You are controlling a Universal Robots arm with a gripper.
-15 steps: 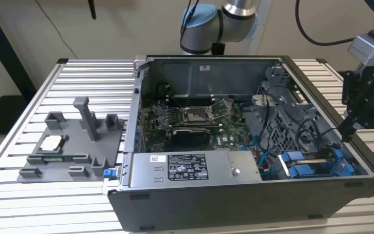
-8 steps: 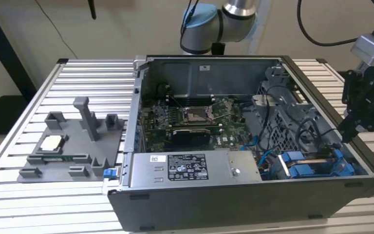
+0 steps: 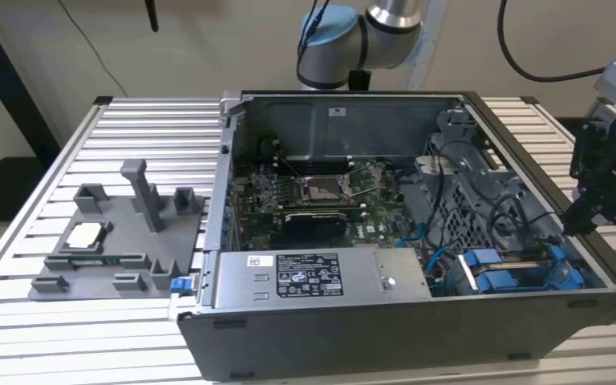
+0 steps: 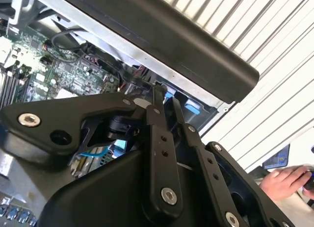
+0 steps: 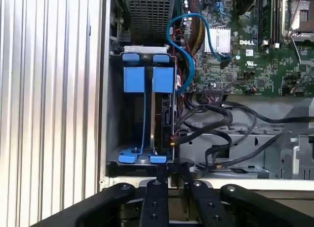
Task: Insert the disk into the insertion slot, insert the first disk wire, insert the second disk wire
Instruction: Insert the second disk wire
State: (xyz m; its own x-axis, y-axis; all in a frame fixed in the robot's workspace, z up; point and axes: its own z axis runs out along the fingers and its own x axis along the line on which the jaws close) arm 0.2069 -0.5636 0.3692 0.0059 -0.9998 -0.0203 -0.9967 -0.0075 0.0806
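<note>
The disk stands on edge inside the insertion slot, in the half nearer the motherboard. It shows as a dark edge under a blue carrier tab. The bay sits in the case's front corner at the exterior view's right. Black wires reach the disk's edge; I cannot tell whether any is plugged in. My gripper hangs over the case's wall on the exterior view's right, close beside the bay. Its fingers are slightly open, with nothing visible between them, in both wrist views.
The open computer case holds a motherboard, a grey labelled power-supply box and blue cables. A grey fixture tray lies on the slatted table at the exterior view's left. A person's hand rests beyond the table.
</note>
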